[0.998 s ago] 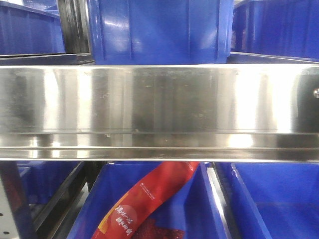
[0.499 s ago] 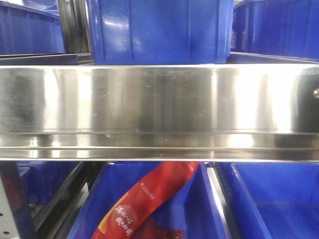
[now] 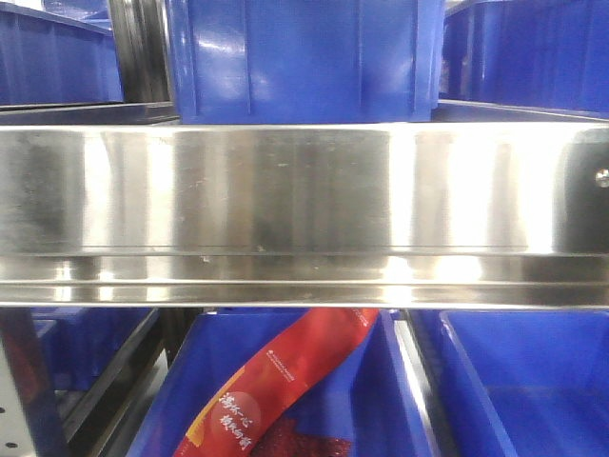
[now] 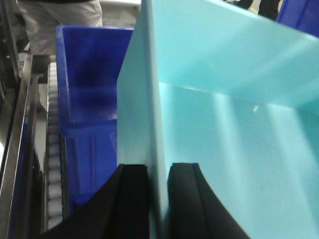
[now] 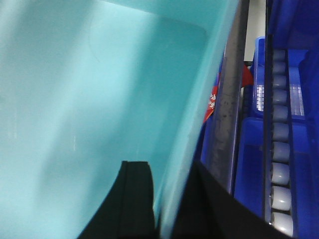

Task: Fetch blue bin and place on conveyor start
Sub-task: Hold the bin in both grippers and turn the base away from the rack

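Black fingers (image 4: 130, 204) of the left gripper (image 4: 158, 172) were clamped on one wall of the pale turquoise bin (image 4: 234, 149), with one finger outside the wall and one inside. The right gripper (image 5: 167, 186) grasped another wall of this bin in the same way, its dark fingers (image 5: 133, 199) pressed on both faces near the rim. So the bin hung between the two grippers, and the part of its inside that showed was bare.

Just beside the bin, outside the left-held wall, stood a dark blue bin (image 4: 89, 99); I could not tell if they touched. Farther from the bin ran a roller track (image 4: 52, 149), and beyond it stood a person in light trousers (image 4: 60, 20). Outside the right-held wall, a grey metal post (image 5: 229, 99) passed just beside the bin, with a red packet (image 5: 213, 102) behind it. Farther out lay a row of rollers (image 5: 280, 149).
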`<state>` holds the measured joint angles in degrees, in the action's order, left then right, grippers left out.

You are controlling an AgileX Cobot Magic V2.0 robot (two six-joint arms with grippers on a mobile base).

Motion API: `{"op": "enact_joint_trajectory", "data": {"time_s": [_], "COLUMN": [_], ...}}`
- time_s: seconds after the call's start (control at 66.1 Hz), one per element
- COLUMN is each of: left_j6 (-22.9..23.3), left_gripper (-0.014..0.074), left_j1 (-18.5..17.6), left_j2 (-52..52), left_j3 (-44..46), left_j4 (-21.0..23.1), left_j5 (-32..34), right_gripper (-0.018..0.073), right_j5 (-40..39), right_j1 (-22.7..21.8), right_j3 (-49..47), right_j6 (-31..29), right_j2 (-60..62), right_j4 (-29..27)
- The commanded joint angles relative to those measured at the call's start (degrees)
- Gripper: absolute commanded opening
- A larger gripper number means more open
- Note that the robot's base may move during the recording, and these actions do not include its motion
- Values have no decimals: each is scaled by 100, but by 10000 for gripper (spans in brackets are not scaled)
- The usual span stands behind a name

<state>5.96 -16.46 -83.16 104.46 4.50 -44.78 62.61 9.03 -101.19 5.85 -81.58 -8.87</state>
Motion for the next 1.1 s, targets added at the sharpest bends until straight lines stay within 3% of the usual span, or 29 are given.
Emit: {"op": "enact_joint_trajectory", "data": {"time_s": [0.0, 1.089], "left_j6": [30, 30], "left_gripper": [-111, -111], "left_j1": [12, 12], "left_j2": [109, 109], "left_j3": [63, 63], "left_j4": [-32, -32], "left_j5": [527, 527], "right_gripper": [-153, -153], "right_j5": [-8, -8], "right_j1": [-44, -44], "right_j3": [-57, -57], "right_j6": [-211, -211], "right_j2": [86, 86], "right_j4": [209, 209]}}
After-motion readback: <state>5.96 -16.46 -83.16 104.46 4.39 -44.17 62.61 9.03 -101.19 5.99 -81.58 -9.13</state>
